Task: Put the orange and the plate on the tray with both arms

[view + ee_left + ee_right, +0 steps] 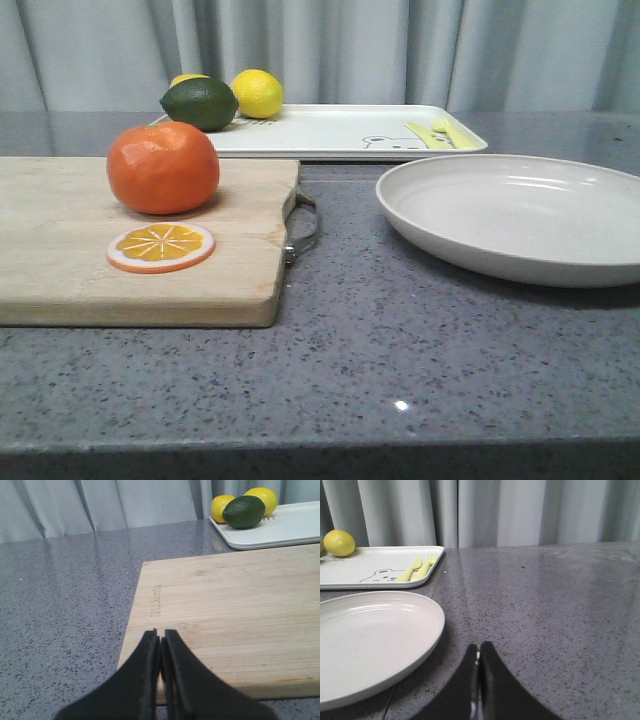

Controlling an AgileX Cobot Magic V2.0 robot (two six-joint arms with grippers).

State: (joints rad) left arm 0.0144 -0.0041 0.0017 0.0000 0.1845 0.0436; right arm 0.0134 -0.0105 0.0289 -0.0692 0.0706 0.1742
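I find both hands pressed narrow and empty: left hand (pixel 160 645) over the cutting board (pixel 130 250), right hand (pixel 479 655) beside the plate (pixel 520 215). Orange (pixel 163 167) sits on the board, counter's left; tray (pixel 340 130) waits at the far edge

The orange (pixel 163 168) sits on the cutting board (pixel 120 270) at the desk's (pixel 400 350) left edge; the plate (pixel 520 215) lies at its right edge; the tray (pixel 320 132) lies along its far edge.

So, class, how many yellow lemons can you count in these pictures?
2. Both round yellow lemons sit at the far left end of the white rectangular tray: one in plain view, the other mostly hidden behind the dark green lime.
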